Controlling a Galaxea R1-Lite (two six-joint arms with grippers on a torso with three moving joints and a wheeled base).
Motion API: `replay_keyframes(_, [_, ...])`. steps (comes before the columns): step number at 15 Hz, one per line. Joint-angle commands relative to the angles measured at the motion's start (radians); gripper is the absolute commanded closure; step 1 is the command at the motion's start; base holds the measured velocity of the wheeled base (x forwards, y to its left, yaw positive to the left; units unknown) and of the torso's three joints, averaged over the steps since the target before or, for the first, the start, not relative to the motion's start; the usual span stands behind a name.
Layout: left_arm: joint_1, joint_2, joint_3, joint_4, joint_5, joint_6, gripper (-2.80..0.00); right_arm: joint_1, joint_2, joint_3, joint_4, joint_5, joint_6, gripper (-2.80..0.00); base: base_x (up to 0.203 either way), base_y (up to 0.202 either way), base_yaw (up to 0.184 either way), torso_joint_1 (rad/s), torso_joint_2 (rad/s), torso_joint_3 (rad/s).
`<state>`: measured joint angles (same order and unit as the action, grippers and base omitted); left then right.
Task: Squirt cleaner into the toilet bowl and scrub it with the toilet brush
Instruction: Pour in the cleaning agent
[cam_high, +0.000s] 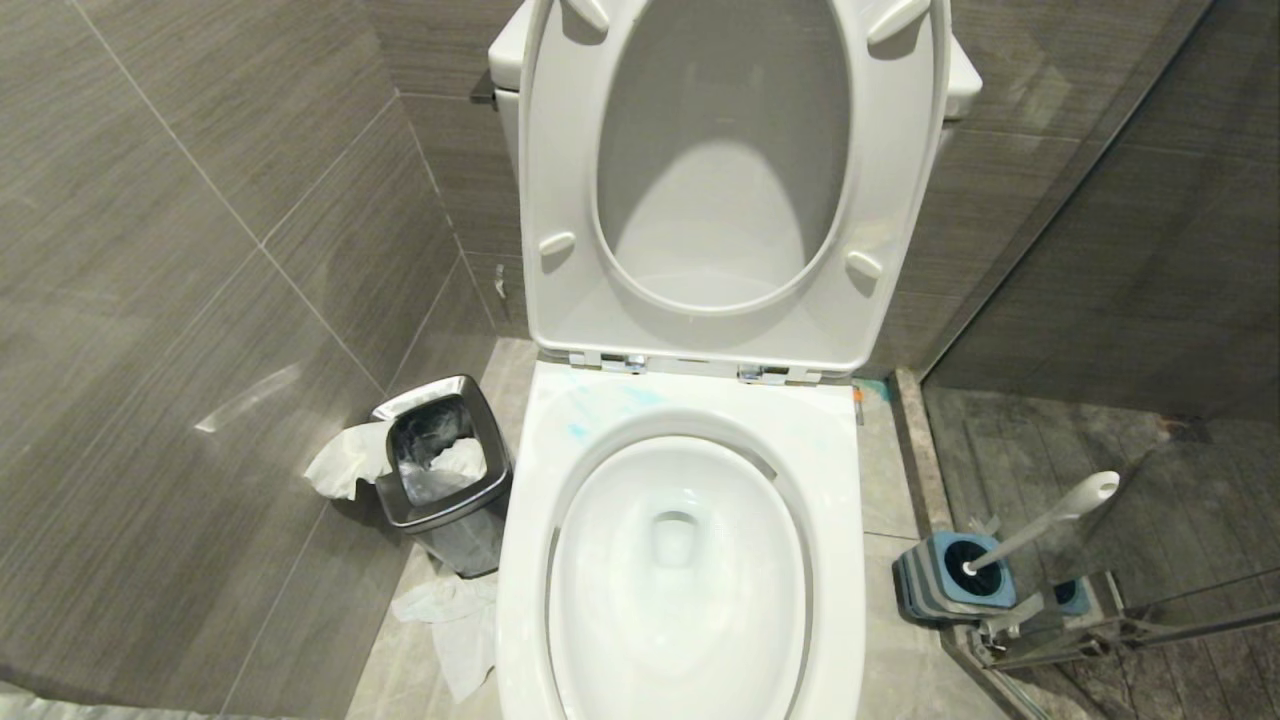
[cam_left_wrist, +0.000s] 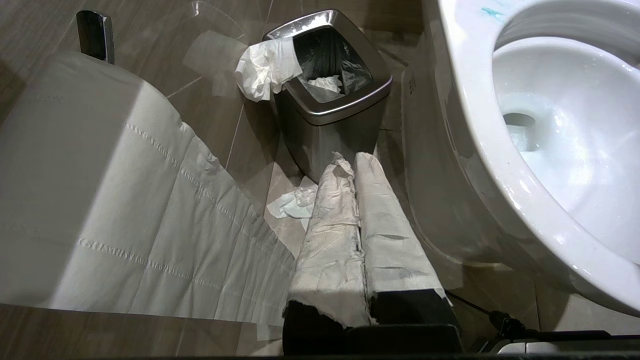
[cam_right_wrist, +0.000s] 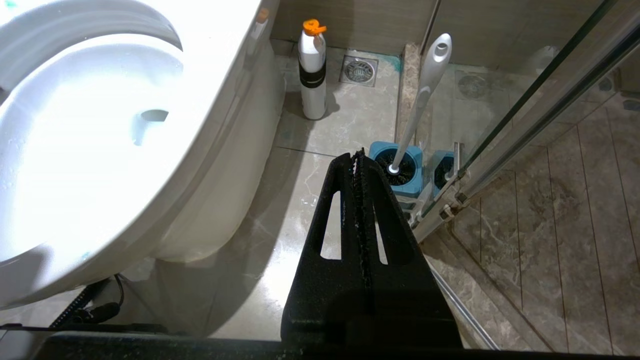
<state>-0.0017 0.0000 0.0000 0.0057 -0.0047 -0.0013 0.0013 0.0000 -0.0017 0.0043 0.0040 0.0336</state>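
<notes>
toilet bowl (cam_high: 690, 600) front cut off below, toilet brush (cam_high: 1040, 525) bristles hidden inside holder (cam_high: 950, 580)

No legible text, label, brand, number or sign anywhere; bottle (cam_right_wrist: 312, 70) band too small to read.

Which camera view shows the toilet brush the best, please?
The right wrist view: the toilet brush shows its whole white handle, standing in the blue holder just beyond the shut right gripper. The head view shows the brush smaller, leaning in its holder to the right of the toilet. The left wrist view does not show it.
</notes>
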Motion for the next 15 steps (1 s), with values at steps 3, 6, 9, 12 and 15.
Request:
replay_keyframes(3, [0.0, 0.002, 0.003, 0.0, 0.0, 0.0, 0.0, 0.0, 0.0, 0.0, 0.0, 0.001, 0.0, 0.0, 0.0, 0.0, 0.0, 0.0, 0.0, 0.0])
replay_keyframes(6, [0.0, 0.002, 0.003, 0.0, 0.0, 0.0, 0.0, 0.0, 0.002, 0.0, -0.001, 0.001, 0.0, 0.0, 0.0, 0.0, 0.0, 0.0, 0.0, 0.0])
replay_keyframes(9, [0.0, 0.002, 0.003, 0.0, 0.0, 0.001, 0.0, 0.0, 0.0, 0.0, 0.0, 0.001, 0.0, 0.0, 0.0, 0.0, 0.0, 0.0, 0.0, 0.0])
replay_keyframes(12, [0.0, 0.002, 0.003, 0.0, 0.0, 0.001, 0.0, 0.0, 0.0, 0.0, -0.001, 0.001, 0.0, 0.0, 0.0, 0.0, 0.0, 0.001, 0.0, -0.06])
replay_keyframes(15, [0.0, 0.002, 0.003, 0.0, 0.0, 0.001, 0.0, 0.0, 0.0, 0.0, 0.0, 0.001, 0.0, 0.0, 0.0, 0.0, 0.0, 0.004, 0.0, -0.175])
